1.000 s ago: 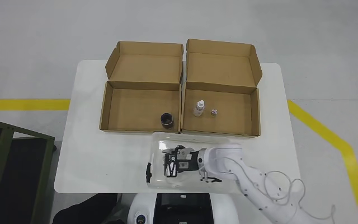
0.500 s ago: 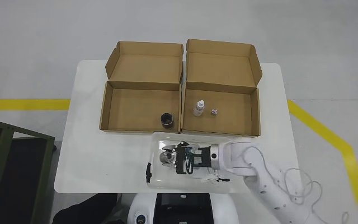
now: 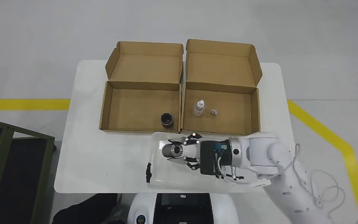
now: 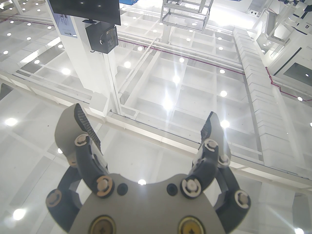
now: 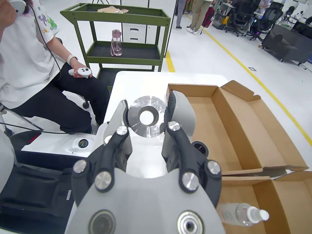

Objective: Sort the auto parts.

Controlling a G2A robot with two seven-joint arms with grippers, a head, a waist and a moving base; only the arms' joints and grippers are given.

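Top view: my right gripper [image 3: 179, 150] holds a metal ring [image 3: 169, 150] above the clear tray [image 3: 159, 176]. A black ring [image 3: 166, 119] lies in the left box [image 3: 120, 109]. A spray bottle [image 3: 199, 107] and a small part [image 3: 213, 111] lie in the right box [image 3: 240, 112].

Left wrist view: my left gripper [image 4: 145, 114] points at the ceiling, fingers spread wide around nothing.

Right wrist view: my fingers [image 5: 171, 103] pinch the metal ring's rim.

I judge three parts sorted, with this one yet to place.

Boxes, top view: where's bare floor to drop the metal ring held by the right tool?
Left box: bare from its left wall across to the black ring in the near right corner. Right box: bare right of the small part; crowded at its left end around the spray bottle.
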